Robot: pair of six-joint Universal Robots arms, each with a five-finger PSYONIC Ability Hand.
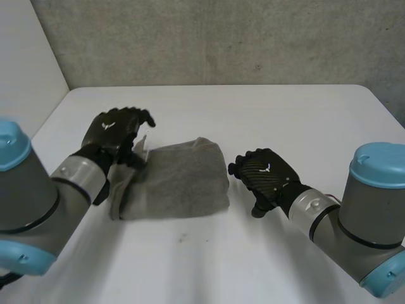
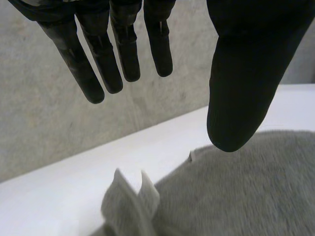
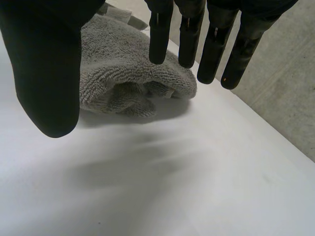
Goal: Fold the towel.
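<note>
Grey towel (image 1: pixel 177 180) lies long axis nine-to-three: left hand (image 1: pixel 115 130), fingers straight, hovers over its ten o'clock corner; right hand (image 1: pixel 266 172), equally slack, sits just beside three.

We see a white desk (image 1: pixel 266 120) with one thing lying on it: a grey towel (image 1: pixel 180 180), folded into a thick bundle, with a pale tag (image 2: pixel 130 196) sticking up at one corner.
</note>
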